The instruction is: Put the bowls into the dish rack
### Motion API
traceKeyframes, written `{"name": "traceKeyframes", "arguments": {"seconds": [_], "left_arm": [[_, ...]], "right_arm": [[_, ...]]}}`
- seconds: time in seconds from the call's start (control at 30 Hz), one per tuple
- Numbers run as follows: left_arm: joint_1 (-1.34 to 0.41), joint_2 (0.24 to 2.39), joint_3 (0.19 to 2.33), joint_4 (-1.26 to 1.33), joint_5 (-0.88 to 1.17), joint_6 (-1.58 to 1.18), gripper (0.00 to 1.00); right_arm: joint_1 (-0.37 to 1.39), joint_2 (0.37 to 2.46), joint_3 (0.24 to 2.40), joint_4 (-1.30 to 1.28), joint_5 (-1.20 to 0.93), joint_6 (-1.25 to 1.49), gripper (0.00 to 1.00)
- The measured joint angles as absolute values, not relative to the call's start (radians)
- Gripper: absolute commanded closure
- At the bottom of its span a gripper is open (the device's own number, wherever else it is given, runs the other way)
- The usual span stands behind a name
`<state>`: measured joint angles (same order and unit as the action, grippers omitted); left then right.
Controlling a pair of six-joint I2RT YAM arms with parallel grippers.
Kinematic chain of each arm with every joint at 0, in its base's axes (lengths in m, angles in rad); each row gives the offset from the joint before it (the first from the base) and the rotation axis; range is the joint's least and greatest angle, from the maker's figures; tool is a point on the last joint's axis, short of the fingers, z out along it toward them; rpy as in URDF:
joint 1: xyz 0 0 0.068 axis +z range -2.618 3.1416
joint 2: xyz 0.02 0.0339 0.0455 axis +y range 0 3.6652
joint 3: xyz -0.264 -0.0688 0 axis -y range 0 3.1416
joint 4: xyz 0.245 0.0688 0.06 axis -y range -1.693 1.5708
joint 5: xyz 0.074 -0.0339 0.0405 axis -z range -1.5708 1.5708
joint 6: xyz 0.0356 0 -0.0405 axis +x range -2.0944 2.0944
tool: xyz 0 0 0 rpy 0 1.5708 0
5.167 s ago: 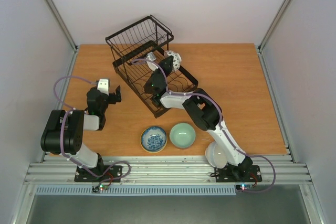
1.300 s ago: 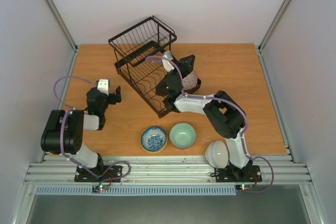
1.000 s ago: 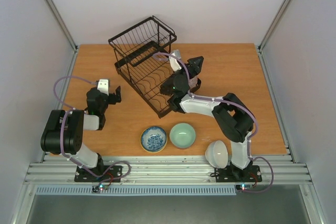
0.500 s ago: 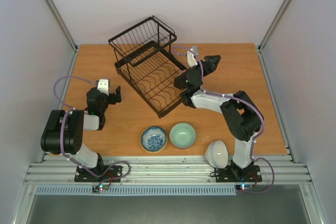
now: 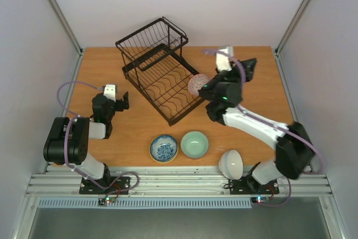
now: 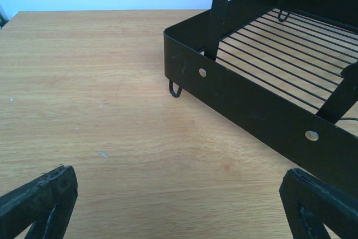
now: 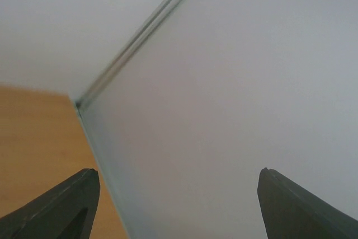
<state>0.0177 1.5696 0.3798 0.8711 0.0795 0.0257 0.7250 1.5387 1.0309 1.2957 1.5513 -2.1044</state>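
Along the near edge of the tabletop [image 5: 95,71], just ahead of the slatted metal rail [image 5: 168,183], three bowls sat in a loose row. The blue-and-white bowl [image 5: 163,148] and the pale green bowl [image 5: 194,144] were upright and almost touching. The white bowl [image 5: 231,163] was apparently turned over close to the right arm's base. Bare wood lay between this row and the dish rack [image 5: 159,76], which stood slantwise at the back with its raised basket toward the rear wall. The pink-red bowl [image 5: 197,85] stood on edge at the rack's right-hand end, just inside its rim as far as could be seen. Left of the rack, the left fingers [image 6: 39,200] hung low over open wood, spread wide and empty, with the rack's corner ahead and to their right. The right arm [image 5: 251,124] reached across the wood between rack and side wall [image 5: 319,82], taking up much of that room. The right fingers [image 7: 61,205] were raised beyond the pink-red bowl, parted with nothing between them, facing the wall and its corner post.
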Motion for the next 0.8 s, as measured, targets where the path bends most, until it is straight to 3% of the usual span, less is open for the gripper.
{"name": "traceKeyframes", "arguments": {"seconds": [0.2, 0.57, 0.8], "left_arm": [[0.018, 1.570, 0.380, 0.871, 0.080, 0.026, 0.01], [0.018, 1.570, 0.380, 0.871, 0.080, 0.026, 0.01], [0.018, 1.570, 0.380, 0.871, 0.080, 0.026, 0.01]], "right_arm": [[0.744, 1.350, 1.230, 1.336, 1.547, -2.103, 0.20], [0.529, 1.620, 1.462, 1.310, 1.529, -2.103, 0.20], [0.487, 1.551, 1.661, 1.264, 1.538, -2.103, 0.19]]}}
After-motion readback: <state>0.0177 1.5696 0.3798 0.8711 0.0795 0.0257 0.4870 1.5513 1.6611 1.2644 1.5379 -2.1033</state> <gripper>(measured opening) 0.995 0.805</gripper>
